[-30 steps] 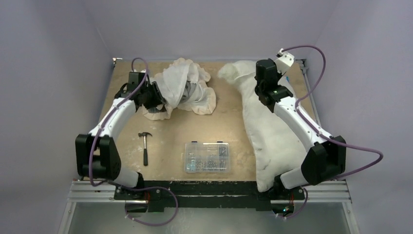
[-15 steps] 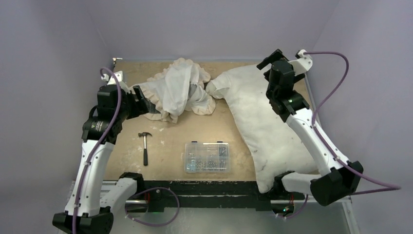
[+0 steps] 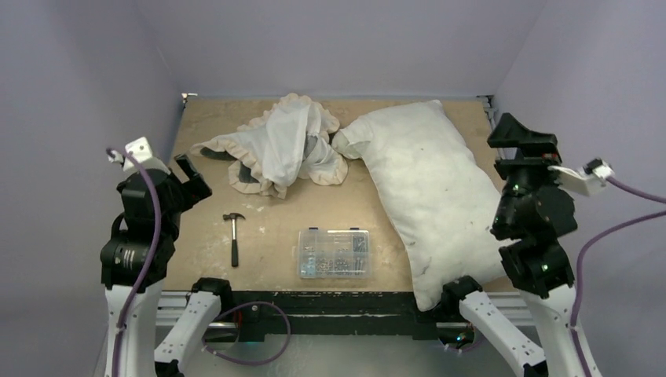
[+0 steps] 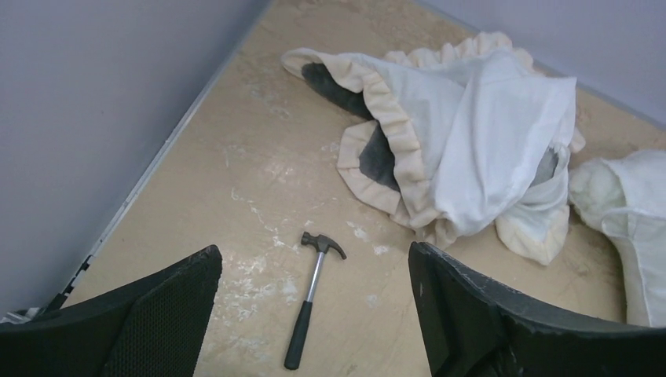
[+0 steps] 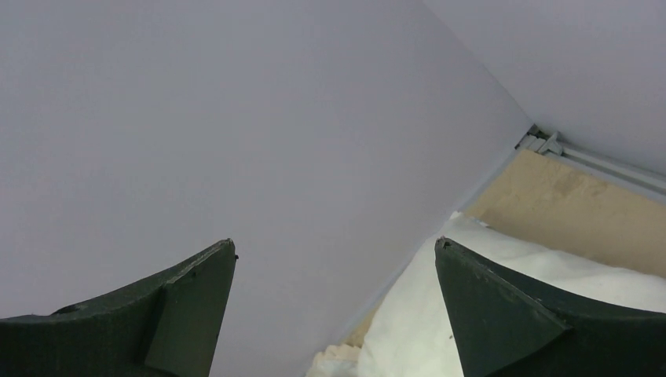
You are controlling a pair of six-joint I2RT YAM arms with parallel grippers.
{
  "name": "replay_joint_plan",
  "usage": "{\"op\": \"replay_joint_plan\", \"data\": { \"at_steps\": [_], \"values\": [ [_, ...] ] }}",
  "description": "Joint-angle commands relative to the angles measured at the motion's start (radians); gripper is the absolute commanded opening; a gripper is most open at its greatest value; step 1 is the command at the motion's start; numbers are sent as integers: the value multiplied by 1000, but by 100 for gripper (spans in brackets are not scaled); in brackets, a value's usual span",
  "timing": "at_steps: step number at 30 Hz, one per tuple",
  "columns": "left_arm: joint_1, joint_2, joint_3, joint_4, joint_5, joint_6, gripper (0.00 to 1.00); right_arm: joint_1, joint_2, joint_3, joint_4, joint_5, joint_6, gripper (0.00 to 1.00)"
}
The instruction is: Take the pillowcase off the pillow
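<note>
While empty, left hand (image 4: 312, 253) and right hand (image 5: 336, 243) both wide open

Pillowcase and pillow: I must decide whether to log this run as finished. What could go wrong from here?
1. The pillow has its near end over the table edge beside the base of the right arm; it might slip off or snag that arm.
2. Its far corner seems to touch the pillowcase frill, so shifting one could drag the other.
</note>
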Motion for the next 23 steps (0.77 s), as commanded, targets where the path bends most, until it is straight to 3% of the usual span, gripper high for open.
{"op": "replay_joint_plan", "data": {
  "at_steps": [1, 12, 23],
  "values": [
    [-5, -148, -59, 36, -95, -77, 91, 1, -74, -39, 21, 22, -44, 99],
    [-5, -374, -215, 83, -198, -149, 96, 1, -155, -97, 57, 16, -64, 99],
    [-4, -391, -225, 75, -194, -180, 98, 2, -232, -189, 105, -24, -23, 99]
  ]
}}
